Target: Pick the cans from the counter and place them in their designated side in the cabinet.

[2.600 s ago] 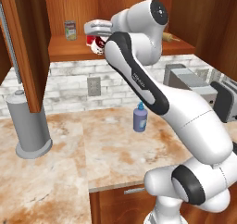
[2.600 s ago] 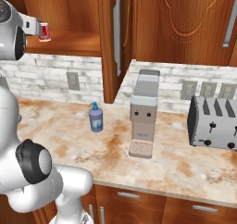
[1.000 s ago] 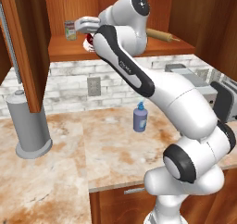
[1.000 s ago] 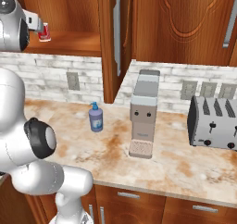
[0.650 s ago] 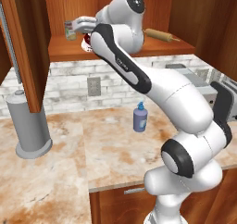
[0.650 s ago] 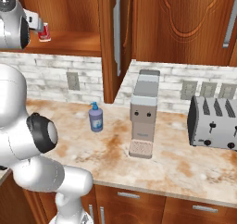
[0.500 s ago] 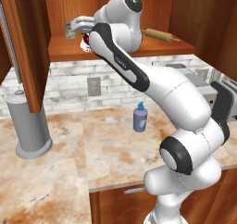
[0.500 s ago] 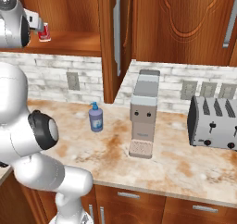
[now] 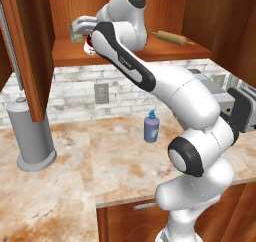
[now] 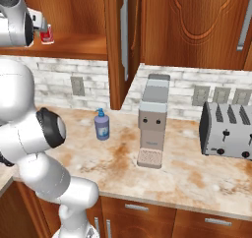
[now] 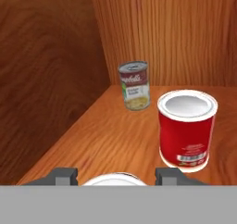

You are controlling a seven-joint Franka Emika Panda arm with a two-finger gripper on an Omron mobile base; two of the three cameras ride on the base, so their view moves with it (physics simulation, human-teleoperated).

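Reaching deeper leftward along the cabinet shelf since earlier, the gripper straddles a rigid, light, slippery-looking tin's white top, grip uncertain, beside the bright red can; grasp its sides.

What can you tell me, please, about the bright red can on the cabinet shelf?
The bright red can is a short tin with a silvery rimmed top and a small white barcode patch low on its side. It stands upright on the wooden shelf, apart from the pale-labelled can behind it; nothing else touches it.
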